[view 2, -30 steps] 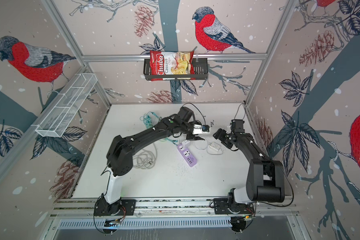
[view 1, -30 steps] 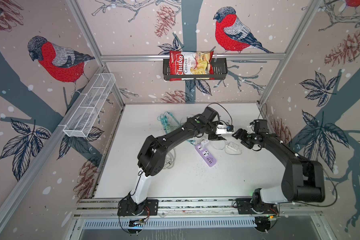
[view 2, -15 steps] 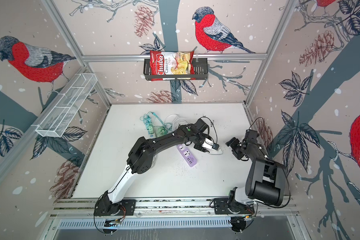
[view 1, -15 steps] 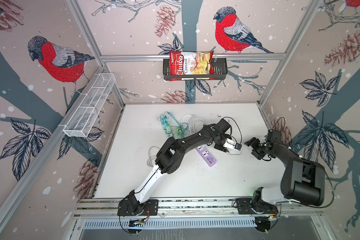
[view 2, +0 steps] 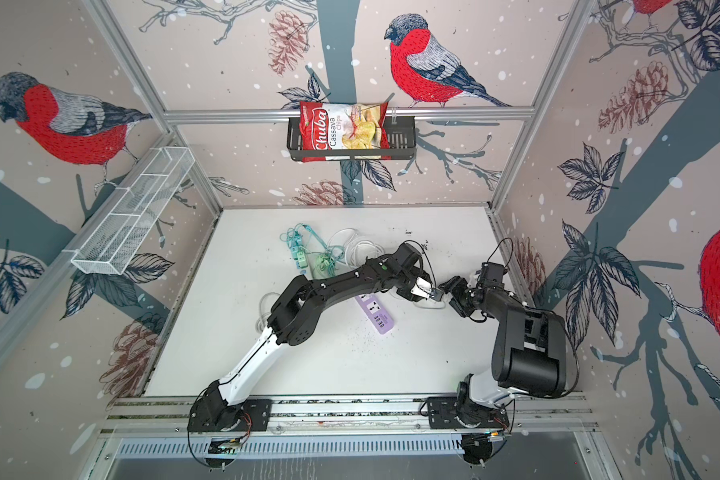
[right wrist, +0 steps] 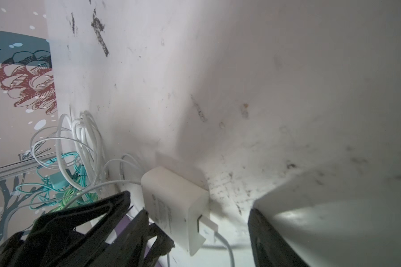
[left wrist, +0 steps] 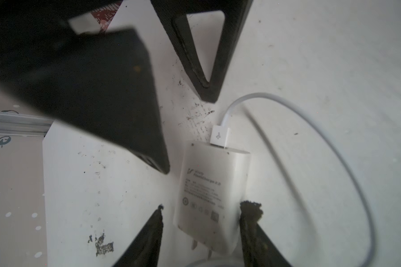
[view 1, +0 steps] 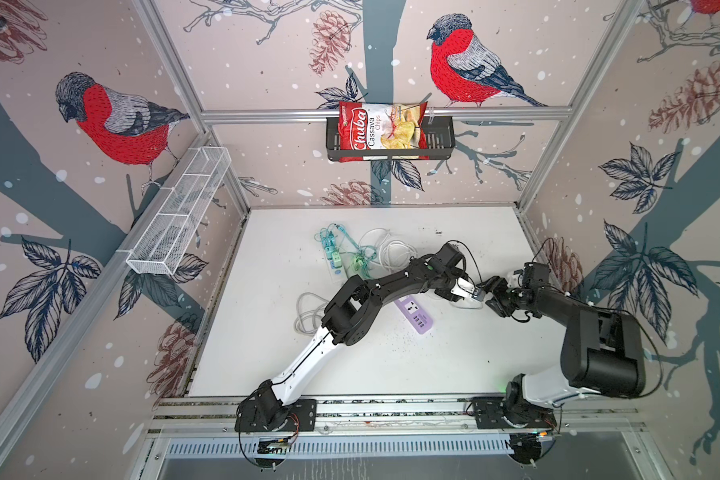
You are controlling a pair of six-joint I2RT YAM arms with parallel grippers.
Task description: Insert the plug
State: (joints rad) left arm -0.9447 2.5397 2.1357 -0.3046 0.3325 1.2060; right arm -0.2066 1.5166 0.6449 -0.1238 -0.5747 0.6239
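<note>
White plastic charger plug looked light, slippery.
Left gripper sat open around its sides, the best hold; right gripper was open at 3 o'clock.

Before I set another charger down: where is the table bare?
Free: between the purple power strip and the front rail, and the back right corner. Crowded: the cable tangle at the back; the left gripper and right gripper at the white charger.

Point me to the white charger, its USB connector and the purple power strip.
white charger [left wrist: 212, 191], left wrist view, middle of its printed face.
USB connector [left wrist: 219, 136], left wrist view, on the USB symbol.
purple power strip [view 1: 413, 315], in a top view, top face just below the big socket.
</note>
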